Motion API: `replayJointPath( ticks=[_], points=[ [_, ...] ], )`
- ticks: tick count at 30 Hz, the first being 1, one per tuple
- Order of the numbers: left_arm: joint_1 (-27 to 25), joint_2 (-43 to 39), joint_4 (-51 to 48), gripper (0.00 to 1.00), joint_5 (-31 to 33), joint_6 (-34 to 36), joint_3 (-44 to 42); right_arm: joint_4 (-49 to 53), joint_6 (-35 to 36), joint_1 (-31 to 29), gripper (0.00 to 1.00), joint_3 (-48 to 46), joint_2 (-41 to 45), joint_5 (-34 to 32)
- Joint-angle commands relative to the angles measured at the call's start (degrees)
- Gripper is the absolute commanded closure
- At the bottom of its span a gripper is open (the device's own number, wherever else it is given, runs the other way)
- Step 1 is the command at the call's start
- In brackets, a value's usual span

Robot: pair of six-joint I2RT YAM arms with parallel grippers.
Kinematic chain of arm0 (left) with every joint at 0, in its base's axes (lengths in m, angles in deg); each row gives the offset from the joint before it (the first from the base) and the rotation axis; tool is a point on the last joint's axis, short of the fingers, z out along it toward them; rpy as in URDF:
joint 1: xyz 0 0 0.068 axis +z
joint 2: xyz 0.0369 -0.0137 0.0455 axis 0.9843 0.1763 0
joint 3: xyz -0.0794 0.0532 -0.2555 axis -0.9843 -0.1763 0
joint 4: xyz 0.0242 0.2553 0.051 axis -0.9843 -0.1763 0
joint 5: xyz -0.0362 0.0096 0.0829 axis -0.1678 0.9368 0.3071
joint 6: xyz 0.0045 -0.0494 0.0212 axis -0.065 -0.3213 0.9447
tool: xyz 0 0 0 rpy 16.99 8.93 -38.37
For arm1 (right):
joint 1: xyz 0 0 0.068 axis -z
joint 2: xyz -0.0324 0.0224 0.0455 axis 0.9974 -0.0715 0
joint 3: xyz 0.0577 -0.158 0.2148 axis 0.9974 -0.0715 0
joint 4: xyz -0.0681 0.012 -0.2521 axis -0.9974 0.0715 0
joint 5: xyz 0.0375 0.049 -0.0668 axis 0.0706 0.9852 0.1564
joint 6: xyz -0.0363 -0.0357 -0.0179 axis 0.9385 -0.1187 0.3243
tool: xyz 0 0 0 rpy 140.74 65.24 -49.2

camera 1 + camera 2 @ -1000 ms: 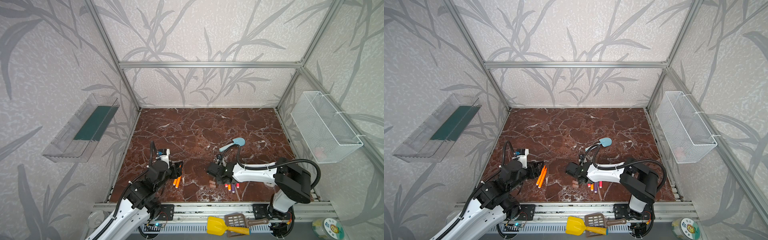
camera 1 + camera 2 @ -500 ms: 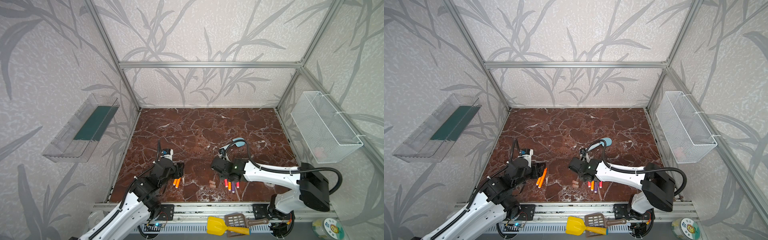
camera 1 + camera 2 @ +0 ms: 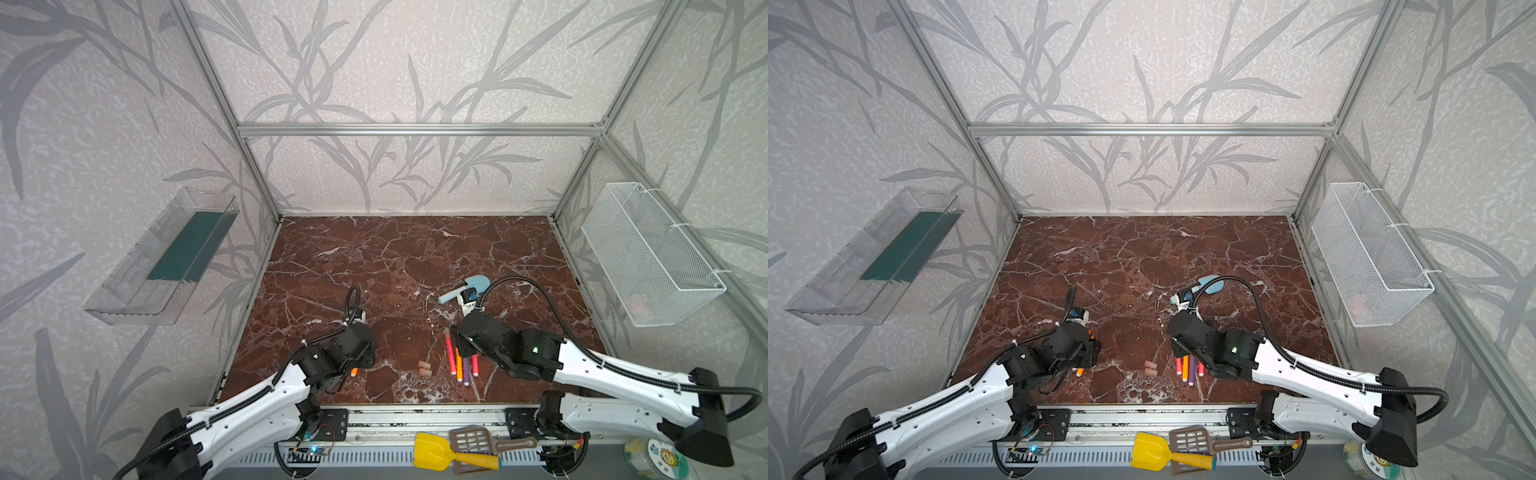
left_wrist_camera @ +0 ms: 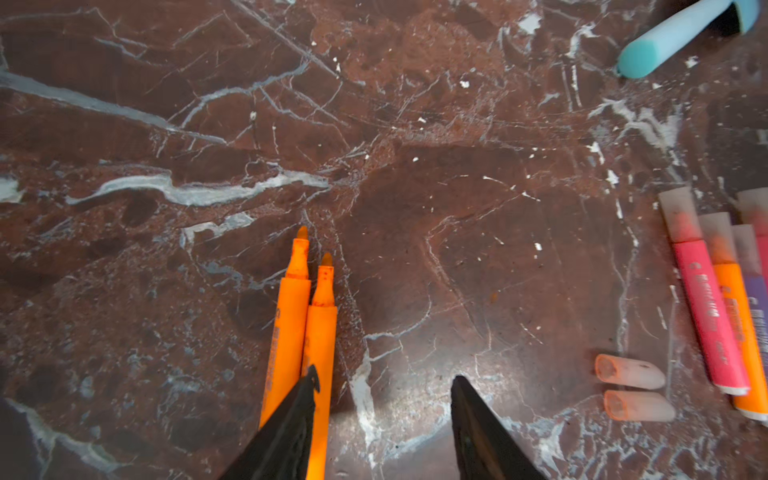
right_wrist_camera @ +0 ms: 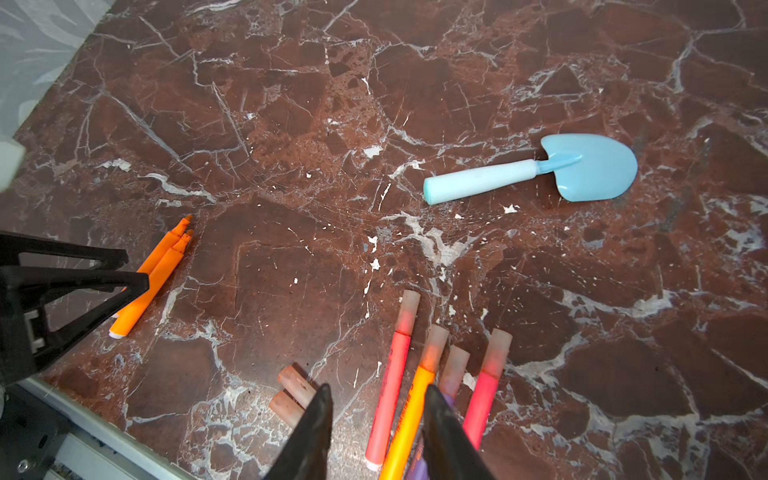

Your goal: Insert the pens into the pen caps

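On the red-brown marble table (image 3: 395,257), my left claw (image 4: 384,374) is released, one finger over 2 uncapped orange marker pens (image 4: 305,332). My right claw (image 5: 378,388) is released above 4 capped marker pens (image 3: 451,357). In a top view, 2 loose pale pinkish caps (image 3: 424,365) lie at their 9 o'clock.

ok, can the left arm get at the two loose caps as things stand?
Probably yes. The two loose caps lie side by side on bare marble right of the left arm, whose jaws stand open, nothing between. One worry: the jaws of the right arm hover close beside them.
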Motion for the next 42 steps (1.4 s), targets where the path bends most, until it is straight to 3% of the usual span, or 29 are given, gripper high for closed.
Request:
replayJointPath(
  ticks=[1, 13, 18, 27, 42],
  points=[
    [-0.3, 1.8, 1.3, 0.48, 3.4, -2.2, -0.2, -0.5, 0.8, 0.3, 0.63, -1.2, 1.6, -0.2],
    [-0.4, 7.6, 1.4, 0.50, 5.9, -3.0, 0.9, 0.4, 1.8, 0.2, 0.63, 0.7, 0.8, -2.7],
    [-0.4, 8.4, 1.3, 0.50, 5.8, -3.2, 1.0, 0.1, 5.6, 0.8, 0.63, 3.4, -0.9, -4.3],
    [-0.5, 8.2, 0.9, 0.58, 4.6, -5.0, -1.0, -4.3, 7.6, 2.6, 0.63, 4.4, -0.2, -1.0],
    [-2.4, 8.0, 1.5, 0.59, 5.1, -10.0, -4.4, -6.2, 7.4, 2.6, 0.64, 4.6, -1.6, 2.5]
  ],
)
